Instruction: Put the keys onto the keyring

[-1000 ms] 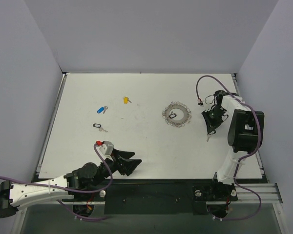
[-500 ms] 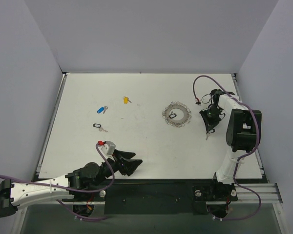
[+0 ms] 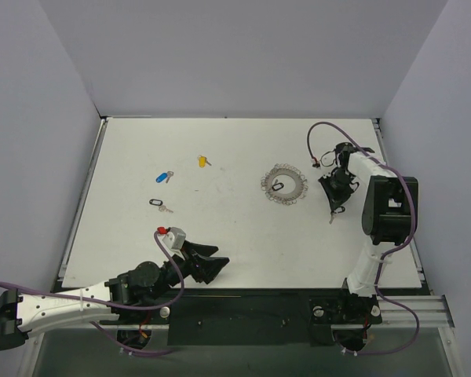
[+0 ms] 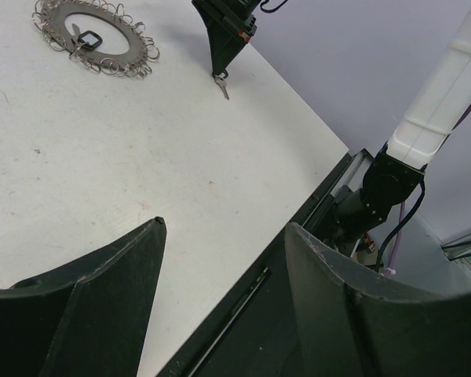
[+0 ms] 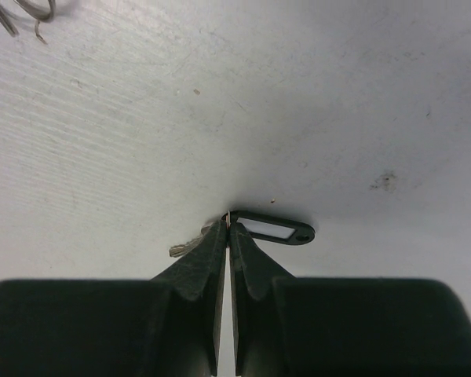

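The keyring (image 3: 284, 185), a lacy silver ring, lies flat right of the table's middle with one black key (image 3: 278, 187) lying inside it; it also shows in the left wrist view as the keyring (image 4: 94, 35). My right gripper (image 3: 334, 207) stands just right of it, pointing down, shut on the thin wire loop of another black key (image 5: 275, 229), whose silver blade (image 5: 184, 247) sticks out in front of the right gripper (image 5: 228, 226), toward the table's front edge. Blue key (image 3: 164, 177), yellow key (image 3: 203, 161) and a further black key (image 3: 158, 204) lie at the left. My left gripper (image 3: 213, 264) hovers open near the front edge, holding nothing.
Grey walls close the table on three sides. A black rail (image 3: 243, 310) runs along the front edge below the left gripper (image 4: 225, 225). The right arm's white link (image 4: 443, 94) and purple cable (image 3: 318, 133) stand near the table's right edge (image 3: 418, 259).
My right gripper has shifted a little to the left and away from the front, toward the keyring, with the black key in it. The left arm has barely moved.
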{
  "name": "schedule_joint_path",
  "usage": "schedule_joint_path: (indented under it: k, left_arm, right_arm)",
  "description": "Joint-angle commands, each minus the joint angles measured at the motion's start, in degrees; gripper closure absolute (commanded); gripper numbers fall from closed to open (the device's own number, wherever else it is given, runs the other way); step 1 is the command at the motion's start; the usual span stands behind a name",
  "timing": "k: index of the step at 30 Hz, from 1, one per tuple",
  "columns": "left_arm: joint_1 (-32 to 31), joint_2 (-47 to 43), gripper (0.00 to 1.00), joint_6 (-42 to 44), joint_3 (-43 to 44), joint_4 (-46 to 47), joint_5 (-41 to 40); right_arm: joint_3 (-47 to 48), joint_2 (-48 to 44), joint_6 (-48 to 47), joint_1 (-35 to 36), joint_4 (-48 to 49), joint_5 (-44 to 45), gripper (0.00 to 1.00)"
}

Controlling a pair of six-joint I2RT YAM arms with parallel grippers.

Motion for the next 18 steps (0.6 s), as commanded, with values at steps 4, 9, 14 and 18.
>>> schedule_joint_path:
  k: [4, 9, 14, 18]
  left_arm:
    - [0.2, -0.3, 0.28, -1.0, 0.4, 3.3, 0.4]
    - [0.2, -0.3, 0.28, -1.3, 0.3, 3.3, 0.6]
    - [0.2, -0.7, 0.28, -1.7, 0.4, 2.8, 0.6]
    - [0.2, -1.2, 0.28, -1.8, 0.2, 2.8, 0.6]
  right_arm:
    - [-2.1, -2.7, 0.6, 1.1, 1.2, 2.4, 0.98]
    - [-2.7, -2.8, 0.3, 1.1, 1.7, 3.2, 0.97]
    - [-2.6, -2.6, 0.7, 2.9, 1.9, 4.0, 0.95]
    - [-2.5, -2.5, 0.9, 2.9, 1.8, 3.9, 0.93]
